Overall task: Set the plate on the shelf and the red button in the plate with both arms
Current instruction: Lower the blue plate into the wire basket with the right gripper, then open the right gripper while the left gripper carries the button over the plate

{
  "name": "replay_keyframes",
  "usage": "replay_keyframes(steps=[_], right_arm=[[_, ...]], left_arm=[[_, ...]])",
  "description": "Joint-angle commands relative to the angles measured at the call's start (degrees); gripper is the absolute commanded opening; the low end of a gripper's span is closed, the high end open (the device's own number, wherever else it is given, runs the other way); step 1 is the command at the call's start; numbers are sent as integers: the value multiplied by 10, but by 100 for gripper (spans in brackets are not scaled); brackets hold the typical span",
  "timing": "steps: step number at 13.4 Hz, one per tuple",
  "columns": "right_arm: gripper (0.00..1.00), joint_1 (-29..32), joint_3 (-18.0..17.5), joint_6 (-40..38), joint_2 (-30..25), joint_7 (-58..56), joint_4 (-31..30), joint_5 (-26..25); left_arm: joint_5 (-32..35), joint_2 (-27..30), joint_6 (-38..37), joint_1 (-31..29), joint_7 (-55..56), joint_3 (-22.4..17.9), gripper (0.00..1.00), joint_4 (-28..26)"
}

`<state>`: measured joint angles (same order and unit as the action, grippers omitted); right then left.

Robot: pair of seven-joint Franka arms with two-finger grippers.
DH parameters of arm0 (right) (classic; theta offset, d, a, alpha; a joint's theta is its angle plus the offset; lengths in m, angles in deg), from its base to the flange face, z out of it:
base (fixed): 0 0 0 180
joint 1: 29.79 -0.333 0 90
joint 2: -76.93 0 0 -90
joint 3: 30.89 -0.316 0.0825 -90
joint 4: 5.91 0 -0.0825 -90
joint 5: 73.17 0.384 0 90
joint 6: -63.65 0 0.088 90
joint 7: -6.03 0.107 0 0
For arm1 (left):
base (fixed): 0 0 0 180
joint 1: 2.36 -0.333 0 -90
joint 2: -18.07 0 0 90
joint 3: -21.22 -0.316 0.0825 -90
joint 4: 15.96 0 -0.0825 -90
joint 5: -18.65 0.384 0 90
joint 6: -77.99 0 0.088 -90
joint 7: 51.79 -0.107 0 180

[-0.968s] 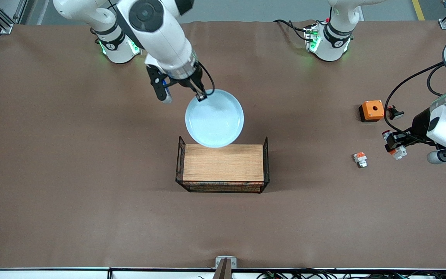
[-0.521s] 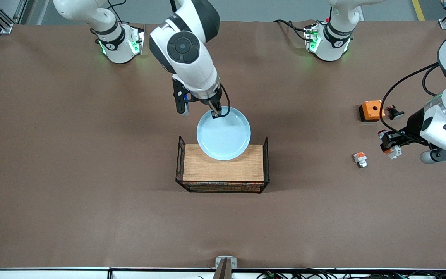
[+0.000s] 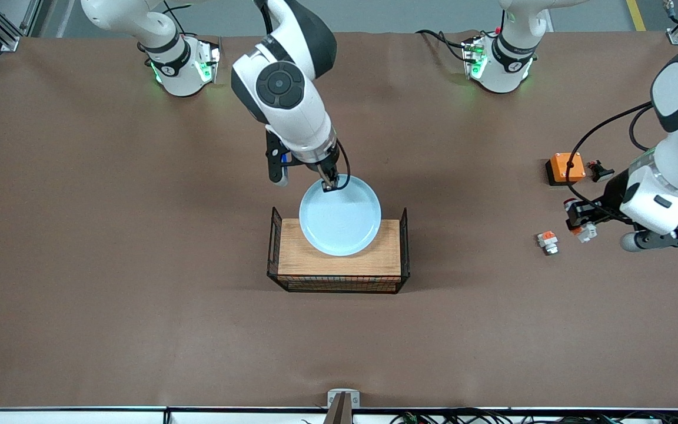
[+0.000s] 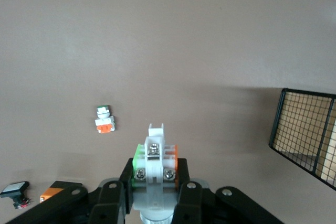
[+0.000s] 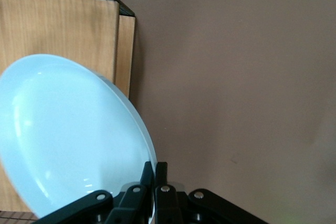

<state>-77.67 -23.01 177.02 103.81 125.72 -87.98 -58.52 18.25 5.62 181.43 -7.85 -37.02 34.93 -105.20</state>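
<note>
The right gripper (image 3: 329,186), clamped on the rim of the pale blue plate (image 3: 340,215), is carrying it farther over the wire-sided wooden tray (image 3: 339,265), so set-down looks close. The left gripper (image 3: 581,224), closed around the red button (image 4: 155,157), is drifting over bare table toward the tray, passing the stubby white-and-orange part (image 3: 547,242).

Wire end walls (image 3: 404,235) — open table around

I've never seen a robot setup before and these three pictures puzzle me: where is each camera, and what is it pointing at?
Front view: high across the table, facing both arms; shows their bases, the plate and the rack.
Left wrist view: on the left arm, looking past the left gripper holding the red button.
Right wrist view: on the right arm, looking past the right gripper pinching the plate's rim.
All three show the rack.
</note>
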Motion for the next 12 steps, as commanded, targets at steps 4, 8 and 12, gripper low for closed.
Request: replay_keyframes(steps=[4, 8, 12], right_arm=[[4, 11, -1, 33, 48, -5, 40, 6], [4, 13, 0, 33, 62, -31, 40, 4], [9, 12, 1, 52, 85, -46, 39, 2]], left_arm=[[-9, 13, -18, 2, 78, 57, 0, 8], [-8, 13, -17, 3, 176, 117, 0, 22], [-8, -3, -15, 17, 281, 157, 0, 30]])
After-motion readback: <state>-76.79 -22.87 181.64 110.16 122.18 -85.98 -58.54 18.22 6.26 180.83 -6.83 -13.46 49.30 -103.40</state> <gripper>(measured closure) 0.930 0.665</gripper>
